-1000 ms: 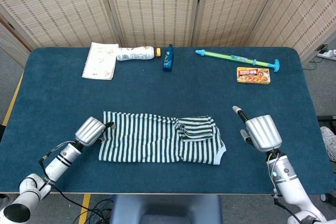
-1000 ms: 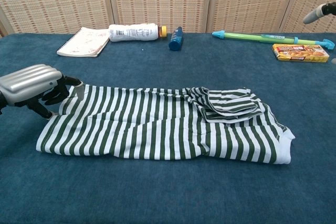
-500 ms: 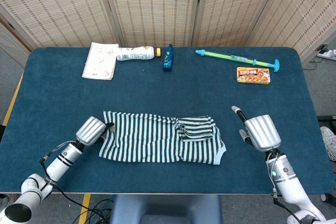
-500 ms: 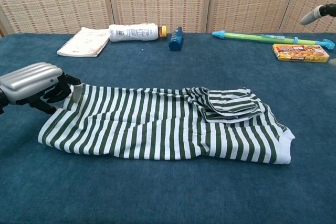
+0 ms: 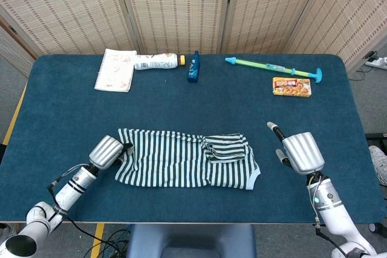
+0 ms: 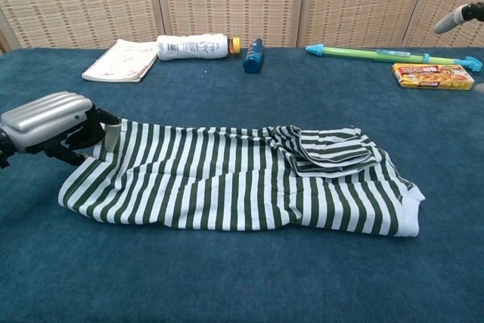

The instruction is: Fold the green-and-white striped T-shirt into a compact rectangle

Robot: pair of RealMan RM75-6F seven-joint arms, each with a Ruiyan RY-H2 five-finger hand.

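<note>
**A:** What have you got on the shirt?

**B:** I see 1 T-shirt [image 5: 184,163], green and white stripes, lying as a long flat band on the blue table [image 5: 181,104], close to the near edge. 1 sleeve [image 5: 225,147] is turned over on top, toward the shirt's right end.

**A:** And the hands?

**B:** My left hand [image 5: 108,151] sits at the shirt's left end, fingers curled onto the hem and gripping the cloth; the chest view shows the dark fingers [image 6: 85,131] tucked against the striped edge. My right hand [image 5: 300,152] hovers off the shirt's right end, apart from it, holding nothing, fingers spread with 1 stretched out.

**A:** Anything around it?

**B:** 5 other things, all well behind the shirt along the far side of the table: 1 spiral notebook [image 5: 116,69], 1 white bottle [image 5: 156,61] lying on its side just beside the notebook, 1 small blue bottle [image 5: 193,67], 1 green and blue water squirter [image 5: 273,67] and 1 yellow box [image 5: 292,86]. None touch the shirt.

**A:** Room to work?

**B:** A wide strip of bare cloth lies between the shirt and that far row, with more to the shirt's left and right. In front of the shirt only a narrow strip remains before the table's edge.
</note>
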